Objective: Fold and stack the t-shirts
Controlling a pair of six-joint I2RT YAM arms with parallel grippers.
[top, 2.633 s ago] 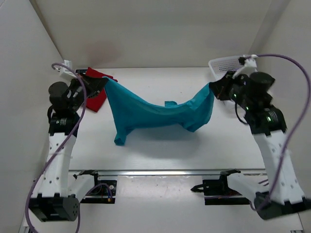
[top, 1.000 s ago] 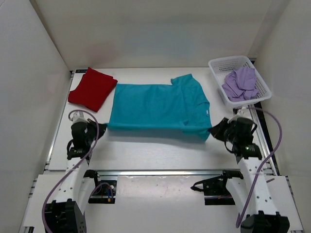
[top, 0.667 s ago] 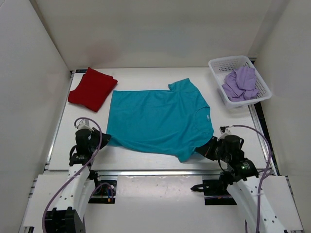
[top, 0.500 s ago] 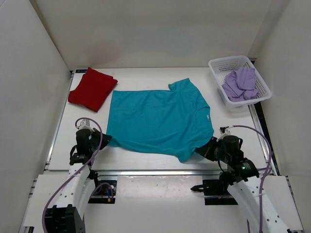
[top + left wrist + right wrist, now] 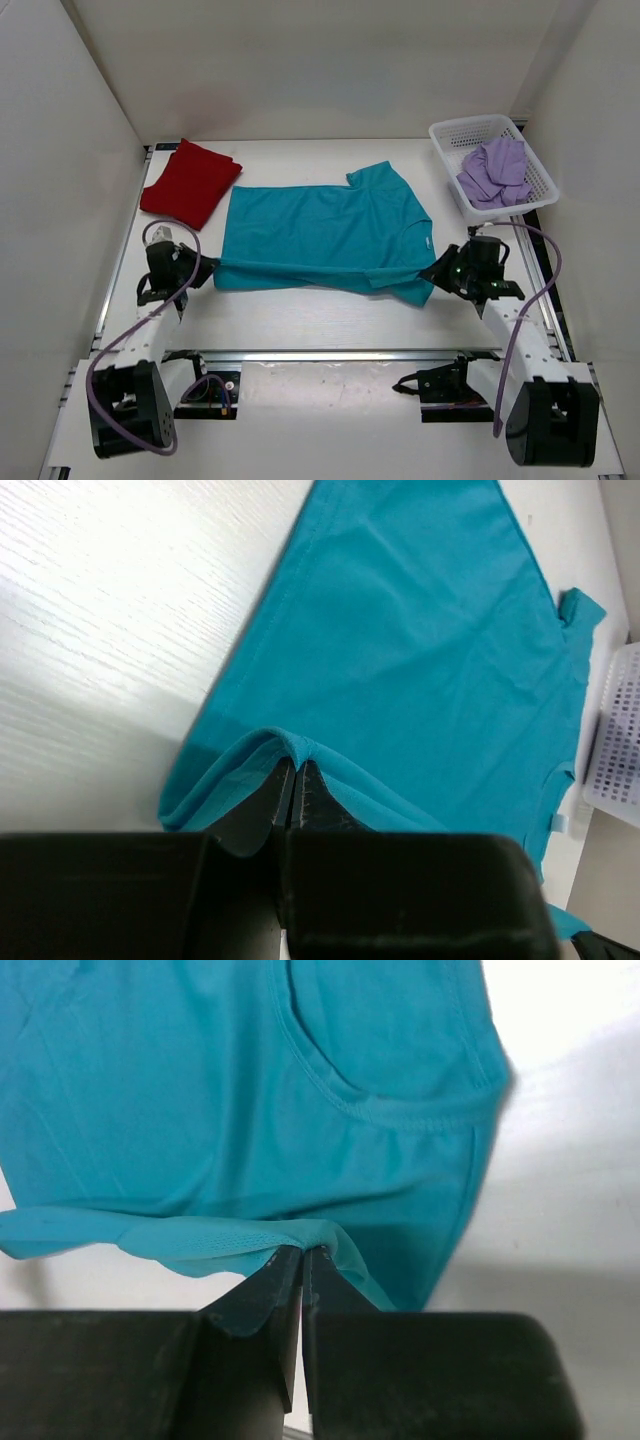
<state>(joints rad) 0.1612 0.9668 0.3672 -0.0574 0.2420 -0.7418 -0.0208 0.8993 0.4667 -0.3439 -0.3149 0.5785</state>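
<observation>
Left claw [image 5: 296,770] and right claw [image 5: 302,1252] pinch teal t-shirt [image 5: 320,225] — white table [image 5: 300,308].

Dark fingers [image 5: 268,1288] tight on a raised fold of the spread teal t-shirt [image 5: 200,1110].

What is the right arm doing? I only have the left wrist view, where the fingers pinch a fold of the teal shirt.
Observer: The right gripper is shut on the teal shirt as well, pinching a fold of its near edge at the collar end.
Operator: Are any other shirts out?
Observer: A red shirt lies folded at the far left, just beside the teal one.
Operator: And a third?
Observer: A purple shirt sits crumpled inside the white basket at the far right.
</observation>
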